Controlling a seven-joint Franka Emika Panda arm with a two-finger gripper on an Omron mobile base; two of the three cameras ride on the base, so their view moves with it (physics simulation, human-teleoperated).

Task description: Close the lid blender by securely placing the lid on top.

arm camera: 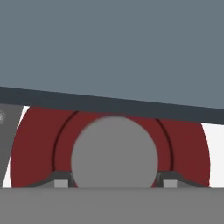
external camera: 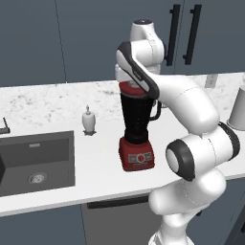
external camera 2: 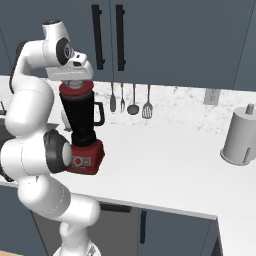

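Blender stands on the white counter, roughly mid-depth, nearer the front edge than the backsplash, w/ the sink off to one side. Red base w/ buttons faces the front edge; dark jar upright, handle pointing away from the sink.

Lid sits on top of the jar rim, red disc level w/ the rim as far as the base views show; can't tell if fully seated. In hand view the lid shows as a red disc w/ its grey knob centred between the fingertips.

Gripper is directly above the jar, pointing down, fingers on either side of the knob & touching it, so jaws are closed on the lid's knob.

Small white bottle stands between sink & blender, well apart from the blender. Grey paper-towel holder is by the counter's far end near the backsplash. Utensils hang on the wall behind.
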